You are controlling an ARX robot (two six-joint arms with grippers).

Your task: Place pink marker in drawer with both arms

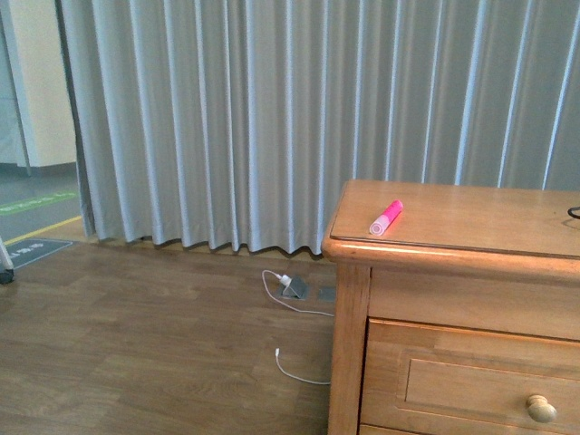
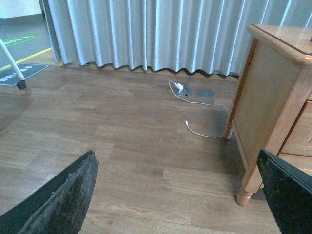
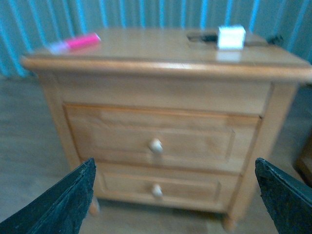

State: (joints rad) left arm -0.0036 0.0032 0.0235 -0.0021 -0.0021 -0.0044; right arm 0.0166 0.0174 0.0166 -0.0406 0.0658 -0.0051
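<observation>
Left gripper: jaws spread wide, nothing between them, only floor beyond. Right gripper: also spread wide and empty, facing the cabinet front and touching nothing. That view is blurred. Pink marker lies flat on the cabinet top near its front left corner. In the front view its pale cap end points to 7 o'clock and its body to 1 o'clock. Drawer is closed, at 5 o'clock from the marker, with its knob untouched.
</observation>
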